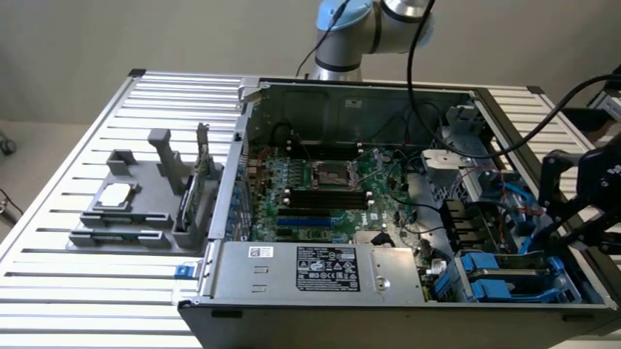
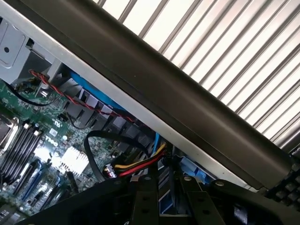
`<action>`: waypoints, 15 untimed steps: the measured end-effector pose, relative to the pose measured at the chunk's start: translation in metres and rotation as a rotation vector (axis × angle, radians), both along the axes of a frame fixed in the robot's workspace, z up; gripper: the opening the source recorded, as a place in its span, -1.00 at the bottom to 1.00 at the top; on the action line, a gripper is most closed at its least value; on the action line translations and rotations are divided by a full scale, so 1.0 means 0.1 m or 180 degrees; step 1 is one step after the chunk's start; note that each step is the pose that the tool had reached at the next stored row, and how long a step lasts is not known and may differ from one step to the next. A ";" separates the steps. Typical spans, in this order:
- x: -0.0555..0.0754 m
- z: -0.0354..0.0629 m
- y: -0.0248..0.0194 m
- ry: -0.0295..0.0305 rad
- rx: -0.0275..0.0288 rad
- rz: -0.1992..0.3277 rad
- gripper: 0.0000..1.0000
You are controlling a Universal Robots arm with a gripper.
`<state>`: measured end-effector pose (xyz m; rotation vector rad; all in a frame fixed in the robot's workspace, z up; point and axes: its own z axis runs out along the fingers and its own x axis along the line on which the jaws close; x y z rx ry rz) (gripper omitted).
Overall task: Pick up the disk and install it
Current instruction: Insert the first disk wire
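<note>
No disk shows between my two black fingers (image 2: 143,204), and my gripper (image 2: 165,197) is part open. In the exterior view my gripper (image 1: 551,234) hangs over the open computer case's side at the exterior view's right. It holds no disk and is beside the drive bay, where blue carriers (image 1: 495,280) sit.
The open computer case (image 1: 233,182) lies on a slatted metal table (image 1: 87,145), with its motherboard (image 1: 321,196) and cables exposed. A long grey box with a sticker (image 1: 321,273) fills the near side. A grey fixture (image 1: 126,222) at the exterior view's left holds a small silver chip (image 1: 115,195).
</note>
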<state>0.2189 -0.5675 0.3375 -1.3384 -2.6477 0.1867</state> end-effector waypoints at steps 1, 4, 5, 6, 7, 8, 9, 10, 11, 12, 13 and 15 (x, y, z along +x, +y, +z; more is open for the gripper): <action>0.01 -0.002 0.000 0.0010 0.0023 0.0000 -0.51; 0.05 -0.005 -0.007 0.0024 0.0133 0.0000 -0.51; 0.06 -0.006 -0.012 0.0031 0.0162 0.0000 -0.51; 0.06 -0.005 -0.018 0.0036 0.0170 0.0000 -0.51; 0.08 -0.006 -0.026 0.0040 0.0171 0.0000 -0.51; 0.10 -0.005 -0.033 0.0045 0.0171 -0.0001 -0.51; 0.12 -0.006 -0.038 0.0048 0.0171 -0.0001 -0.51; 0.13 -0.006 -0.046 0.0049 0.0171 -0.0001 -0.51; 0.13 -0.005 -0.056 0.0049 0.0171 -0.0001 -0.51; 0.13 -0.005 -0.065 0.0051 0.0171 -0.0002 -0.51; 0.14 -0.005 -0.073 0.0058 0.0171 -0.0002 -0.51; 0.14 -0.005 -0.079 0.0064 0.0171 -0.0001 -0.51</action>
